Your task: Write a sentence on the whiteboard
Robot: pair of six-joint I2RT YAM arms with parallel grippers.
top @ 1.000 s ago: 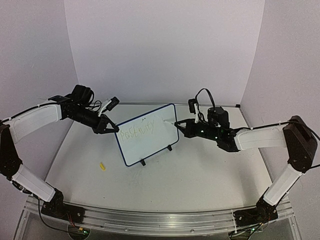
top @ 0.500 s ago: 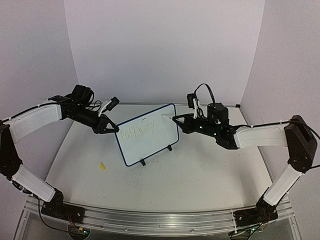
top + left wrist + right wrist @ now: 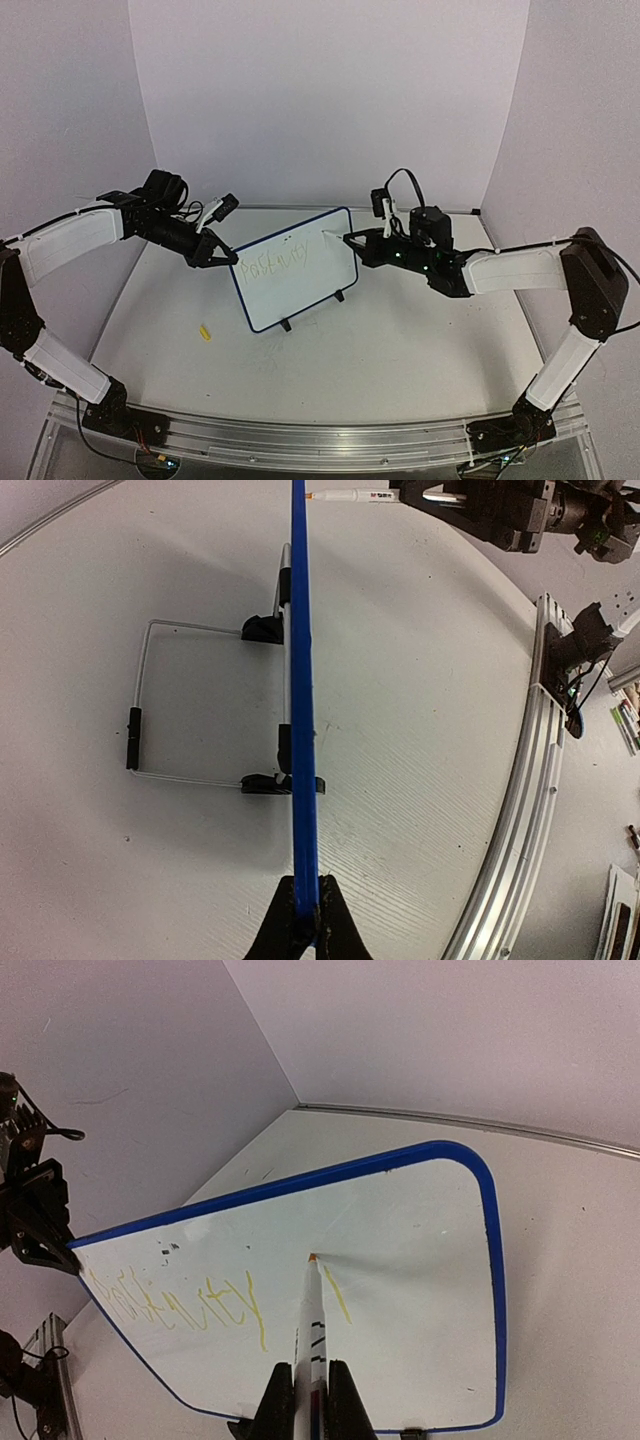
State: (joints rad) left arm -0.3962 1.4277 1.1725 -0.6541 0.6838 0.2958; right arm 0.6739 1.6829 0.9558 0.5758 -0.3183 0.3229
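The whiteboard [image 3: 293, 267] stands tilted on two black feet mid-table, blue-framed; its face shows in the right wrist view [image 3: 400, 1220] and its edge [image 3: 301, 680] in the left wrist view. A faint yellow word [image 3: 180, 1305] runs across it, with a fresh short stroke [image 3: 337, 1295] to the right. My left gripper [image 3: 224, 258] [image 3: 305, 920] is shut on the board's left edge. My right gripper [image 3: 352, 243] [image 3: 311, 1400] is shut on a white marker [image 3: 312, 1320], whose orange tip [image 3: 312, 1257] touches the board just left of that stroke.
A small yellow marker cap [image 3: 204, 332] lies on the table in front of the board's left corner. The board's wire stand [image 3: 140, 710] sticks out behind it. White walls enclose the back and sides; an aluminium rail [image 3: 320, 430] runs along the near edge.
My right gripper has moved left and a little up toward the board, bringing the marker tip onto its upper right area. The left gripper and board have stayed still.
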